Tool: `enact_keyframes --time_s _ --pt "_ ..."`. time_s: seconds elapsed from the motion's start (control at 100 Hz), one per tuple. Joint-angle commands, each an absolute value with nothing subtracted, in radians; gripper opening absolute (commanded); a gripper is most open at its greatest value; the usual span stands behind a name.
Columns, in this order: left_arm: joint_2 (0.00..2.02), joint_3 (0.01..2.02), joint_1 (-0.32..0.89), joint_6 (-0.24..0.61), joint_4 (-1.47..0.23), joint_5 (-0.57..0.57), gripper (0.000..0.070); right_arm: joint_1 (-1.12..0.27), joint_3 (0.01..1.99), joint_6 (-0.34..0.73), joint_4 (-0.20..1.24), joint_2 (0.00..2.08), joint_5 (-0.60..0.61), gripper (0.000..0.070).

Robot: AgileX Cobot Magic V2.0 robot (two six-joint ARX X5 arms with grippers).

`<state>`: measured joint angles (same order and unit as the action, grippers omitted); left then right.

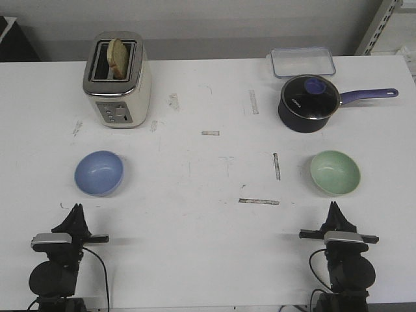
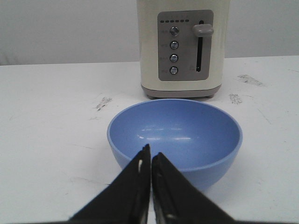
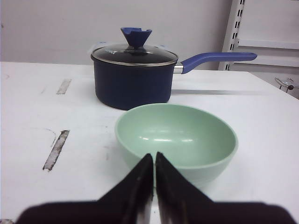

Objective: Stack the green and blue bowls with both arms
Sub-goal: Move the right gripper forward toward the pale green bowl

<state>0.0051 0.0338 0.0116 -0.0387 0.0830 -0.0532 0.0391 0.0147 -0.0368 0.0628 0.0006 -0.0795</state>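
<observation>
Both claws, left claw [image 2: 151,154] and right claw [image 3: 154,158], pinched closed, empty; blue bowl [image 1: 99,173], green bowl [image 1: 335,172] apart near opposite table [image 1: 208,175] edges; saucepan [image 1: 309,103] lettering illegible.

A cream toaster [image 1: 117,81] stands at the far left of a scuffed white desk [image 1: 208,214], a slice of bread [image 1: 117,58] upright in one slot. Across the desk, a dark saucepan [image 1: 308,105] with a glass lid [image 1: 310,89] points its purple handle [image 1: 368,95] to the right. Just behind the pan lies a clear rectangular plastic container [image 1: 303,62].
</observation>
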Motion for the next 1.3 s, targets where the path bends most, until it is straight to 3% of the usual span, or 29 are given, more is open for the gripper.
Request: enact_keyframes --time_s 0.0,0.8,0.91,1.0,1.12,1.29 --pt "0.004 0.014 0.012 -0.036 0.1 -0.052 0.0001 0.039 0.013 -0.026 0.049 0.001 -0.079 0.0001" --pt "0.004 0.014 0.013 -0.033 0.098 -0.052 0.0001 0.039 0.013 -0.026 0.043 0.001 -0.08 0.0001" --pt "0.004 0.014 0.012 -0.033 0.098 -0.052 0.0001 0.039 0.013 -0.02 -0.014 0.001 -0.083 0.0001" --pt "0.004 0.014 0.012 -0.033 0.099 -0.052 0.0001 0.04 0.021 -0.02 -0.152 0.001 -0.083 0.0001" --pt "0.004 0.014 0.012 -0.033 0.099 -0.052 0.0001 0.039 0.112 -0.023 -0.245 0.011 -0.122 0.0001" --pt "0.004 0.014 0.012 -0.033 0.099 -0.052 0.0001 0.04 0.401 -0.028 -0.097 0.179 -0.133 0.0001"
